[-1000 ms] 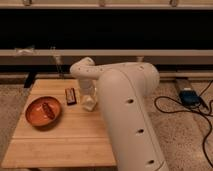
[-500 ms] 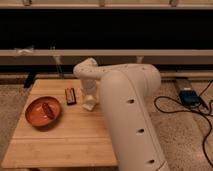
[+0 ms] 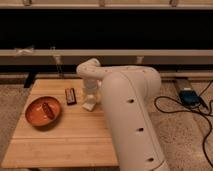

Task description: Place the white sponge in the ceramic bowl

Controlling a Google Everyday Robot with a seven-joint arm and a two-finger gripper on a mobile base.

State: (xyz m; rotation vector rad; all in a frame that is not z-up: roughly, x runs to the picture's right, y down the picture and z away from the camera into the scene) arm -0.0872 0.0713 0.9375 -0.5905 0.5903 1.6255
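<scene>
The claw, state unreadable, hangs by the dark bar; its arm hides part of the table.

A robot test space, likely a lab: a low wooden slat table stands on a speckled hard floor before a dark wall crossed by pale rails. Black cables and a blue box lie on the floor. The white arm reaches in, its gripper low over the table's far half.
</scene>
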